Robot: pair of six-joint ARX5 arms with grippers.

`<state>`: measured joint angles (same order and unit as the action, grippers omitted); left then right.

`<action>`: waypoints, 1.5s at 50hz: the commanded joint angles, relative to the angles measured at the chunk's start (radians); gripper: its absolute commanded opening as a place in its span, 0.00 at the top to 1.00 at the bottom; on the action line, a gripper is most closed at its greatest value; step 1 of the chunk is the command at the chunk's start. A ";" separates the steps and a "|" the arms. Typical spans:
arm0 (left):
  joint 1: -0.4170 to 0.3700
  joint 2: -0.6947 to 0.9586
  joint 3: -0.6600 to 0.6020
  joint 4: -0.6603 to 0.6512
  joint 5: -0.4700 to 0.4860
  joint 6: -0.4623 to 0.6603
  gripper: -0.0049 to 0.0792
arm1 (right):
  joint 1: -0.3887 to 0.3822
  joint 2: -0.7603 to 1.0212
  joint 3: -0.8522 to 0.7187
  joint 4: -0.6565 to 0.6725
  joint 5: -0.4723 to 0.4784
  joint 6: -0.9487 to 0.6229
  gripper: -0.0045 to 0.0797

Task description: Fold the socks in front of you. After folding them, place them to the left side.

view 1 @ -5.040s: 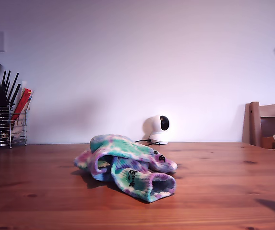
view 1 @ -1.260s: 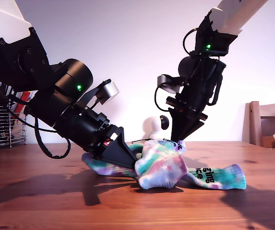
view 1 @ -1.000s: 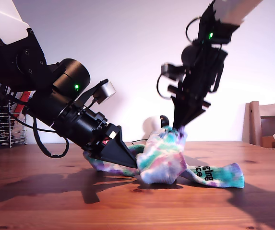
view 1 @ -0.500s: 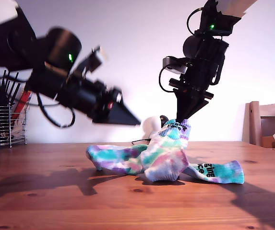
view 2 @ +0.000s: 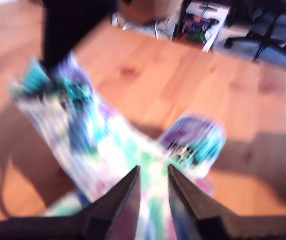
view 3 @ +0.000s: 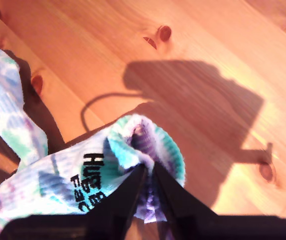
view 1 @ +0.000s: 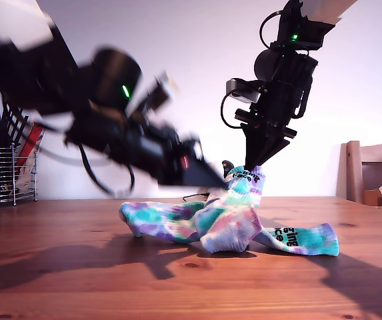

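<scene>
Socks (view 1: 227,217) lie mid-table (view 1: 57,280), one cuff lifted and pinched in my second gripper (view 1: 256,171), while my first gripper (view 1: 217,181), blurred, hovers slightly parted over them.

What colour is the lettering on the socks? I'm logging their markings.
Black, on the tie-dyed socks; clearest in the second wrist view.

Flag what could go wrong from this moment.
My second gripper pinches only the cuff edge of one sock, so it may slip free. My first gripper, blurred with motion, is heading into the socks and could snag both layers. The other sock lies partly under the lifted one and may get dragged along.
</scene>
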<state>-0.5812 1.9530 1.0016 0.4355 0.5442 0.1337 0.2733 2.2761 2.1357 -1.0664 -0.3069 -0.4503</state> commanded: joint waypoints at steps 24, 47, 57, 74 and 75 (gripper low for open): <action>-0.017 0.153 -0.004 0.029 -0.067 -0.040 0.77 | -0.011 -0.052 0.001 0.032 -0.078 0.002 0.96; -0.021 0.153 -0.003 0.038 -0.066 -0.055 0.77 | -0.041 -0.072 0.001 0.022 0.169 0.026 0.96; -0.020 0.148 0.004 0.075 -0.048 -0.065 0.77 | -0.036 -0.072 0.001 0.044 0.114 0.056 0.96; -0.010 0.029 0.029 0.063 -0.001 -0.092 0.77 | -0.007 -0.073 0.039 0.076 0.108 0.068 0.96; -0.010 0.022 0.029 0.058 -0.001 -0.092 0.77 | -0.007 -0.073 0.048 0.073 0.108 0.070 0.96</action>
<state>-0.5945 2.0304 1.0138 0.4877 0.5373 0.0433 0.2611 2.2421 2.1422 -0.9955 -0.1993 -0.3889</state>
